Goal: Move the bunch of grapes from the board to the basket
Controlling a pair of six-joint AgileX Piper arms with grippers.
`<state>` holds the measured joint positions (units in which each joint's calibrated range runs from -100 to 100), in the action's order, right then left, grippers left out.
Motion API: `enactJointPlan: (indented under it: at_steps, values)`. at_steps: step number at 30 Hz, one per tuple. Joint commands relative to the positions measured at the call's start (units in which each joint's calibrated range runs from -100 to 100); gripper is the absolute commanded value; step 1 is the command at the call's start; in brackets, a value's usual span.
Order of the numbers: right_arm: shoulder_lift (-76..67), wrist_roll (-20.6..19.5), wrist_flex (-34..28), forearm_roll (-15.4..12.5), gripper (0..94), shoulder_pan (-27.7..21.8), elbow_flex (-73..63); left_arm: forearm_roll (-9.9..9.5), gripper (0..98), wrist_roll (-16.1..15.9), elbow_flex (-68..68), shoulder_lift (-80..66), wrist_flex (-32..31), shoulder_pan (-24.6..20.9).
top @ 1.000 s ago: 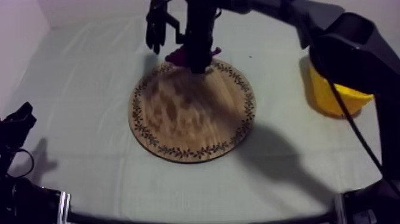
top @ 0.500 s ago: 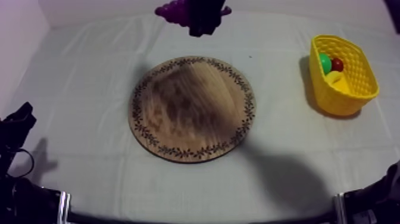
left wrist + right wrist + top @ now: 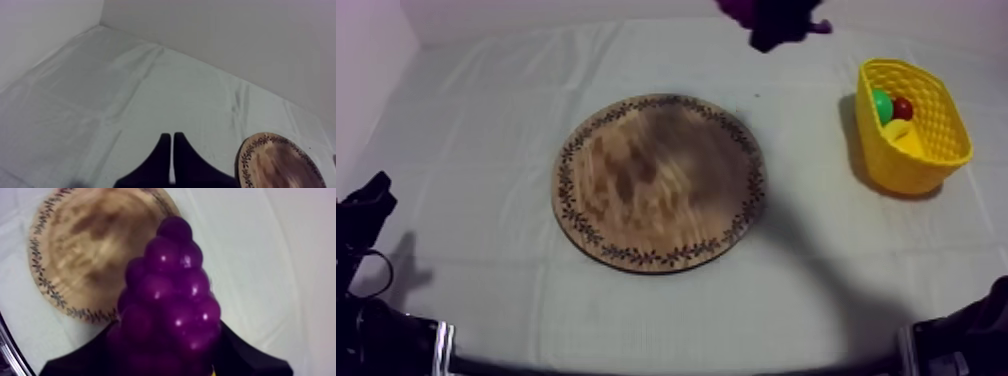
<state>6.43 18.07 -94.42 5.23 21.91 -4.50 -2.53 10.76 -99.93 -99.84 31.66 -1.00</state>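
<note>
**Grapes aloft, basket not yet reached**

The bench (image 3: 476, 110) lay under its pale cloth, and the round wooden board (image 3: 658, 182) sat bare at the middle of the frame. The yellow basket (image 3: 896, 165) stood at the right edge, well apart from the board. At the top edge, right of centre, the right end effector (image 3: 781, 25) hung high above the cloth, between board and basket, clenched round the bunch of grapes (image 3: 170, 293). From its own camera the purple bunch loomed beside the board's patterned rim, dark fingers showing at either side of it. The left end effector (image 3: 172, 155) sat at the lower left, its fingers pressed together on nothing. Inside the basket lay a banana (image 3: 901, 135), a green fruit (image 3: 881, 103) and a small red fruit (image 3: 903, 107).

To my eye the carry was the risky part. The bunch looked lumpy and smooth, so a quick swing might let it swivel or slip and fall on the cloth short of the basket. The basket was narrow and partly full, so a release too high or off-centre could bounce the grapes off the rim or the fruit below.
</note>
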Motion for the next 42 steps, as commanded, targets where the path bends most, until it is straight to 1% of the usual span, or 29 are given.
enactJointPlan:
  at_steps: [1, 11, 19, 25, 33, 35, 37, 39, 42]
  values:
    - [-1.8, -1.0, 0.1, 0.2, 23.9, -4.1, 5.1, 0.01, 0.0, 0.0, 0.0, 0.0, 0.0, 0.0]
    - [-8.2, -2.8, 1.1, 1.7, 24.0, -15.4, 18.1, 0.01, 0.0, 0.0, 0.0, 0.0, 0.0, 0.0]
    - [-10.7, -4.0, 3.3, 2.9, 25.5, -22.8, 23.9, 0.01, 0.0, 0.0, 0.0, 0.0, 0.0, 0.0]
    - [-9.3, -4.4, 5.2, 3.2, 26.3, -25.3, 26.3, 0.01, 0.0, 0.0, 0.0, 0.0, 0.0, 0.0]
    - [-2.4, -5.0, 7.7, 2.4, 27.1, -26.2, 25.9, 0.01, 0.0, 0.0, 0.0, 0.0, 0.0, 0.0]
    - [-0.2, -5.2, 8.3, 2.2, 29.0, -26.3, 25.5, 0.01, 0.0, 0.0, 0.0, 0.0, 0.0, 0.0]
    - [2.0, -5.6, 9.0, 2.1, 32.9, -26.3, 24.9, 0.01, 0.0, 0.0, 0.0, 0.0, 0.0, 0.0]
    - [4.2, -6.0, 9.6, 2.0, 39.7, -26.4, 24.2, 0.01, 0.0, 0.0, 0.0, 0.0, 0.0, 0.0]
    - [6.9, -6.5, 10.1, 1.9, 52.8, -26.6, 23.3, 0.01, 0.0, 0.0, 0.0, 0.0, 0.0, 0.0]
